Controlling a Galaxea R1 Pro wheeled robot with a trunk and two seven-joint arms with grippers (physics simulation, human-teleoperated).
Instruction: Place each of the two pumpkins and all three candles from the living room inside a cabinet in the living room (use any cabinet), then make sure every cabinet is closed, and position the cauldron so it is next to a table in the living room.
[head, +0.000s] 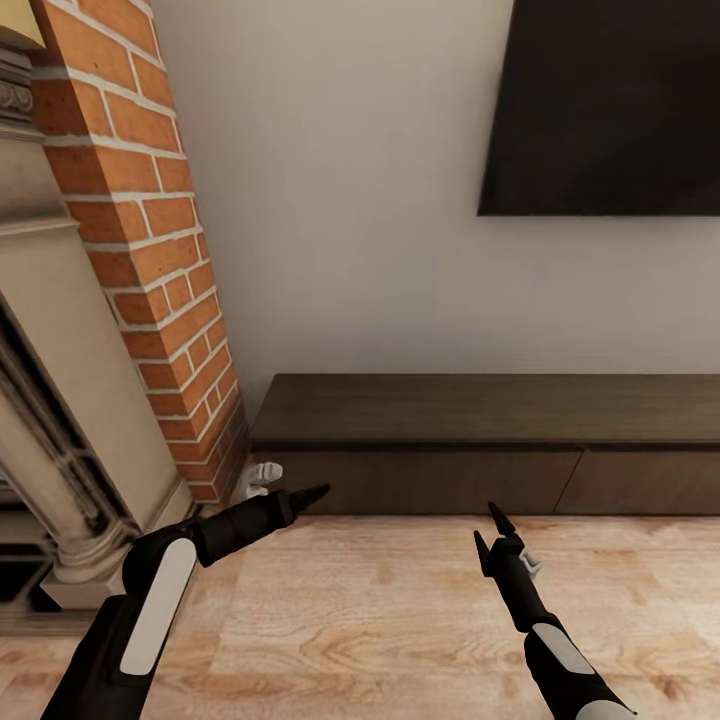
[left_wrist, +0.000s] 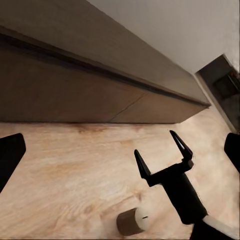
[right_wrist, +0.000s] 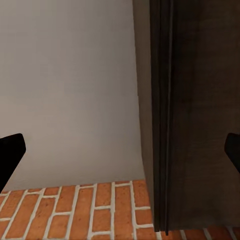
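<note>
Dark cabinet (head: 480, 440) closed, candle (left_wrist: 133, 220) on floor

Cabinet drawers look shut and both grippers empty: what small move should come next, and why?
Probably bring the left gripper to the cabinet drawer front and pull it open. Both grippers are open and empty, the fronts are closed, and a candle lies on the floor beside the right gripper, needing somewhere to go.

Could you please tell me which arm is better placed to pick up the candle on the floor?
Likely the right: the candle lies just beside the open right end effector, while the left end effector sits farther off, near the brick column.
</note>
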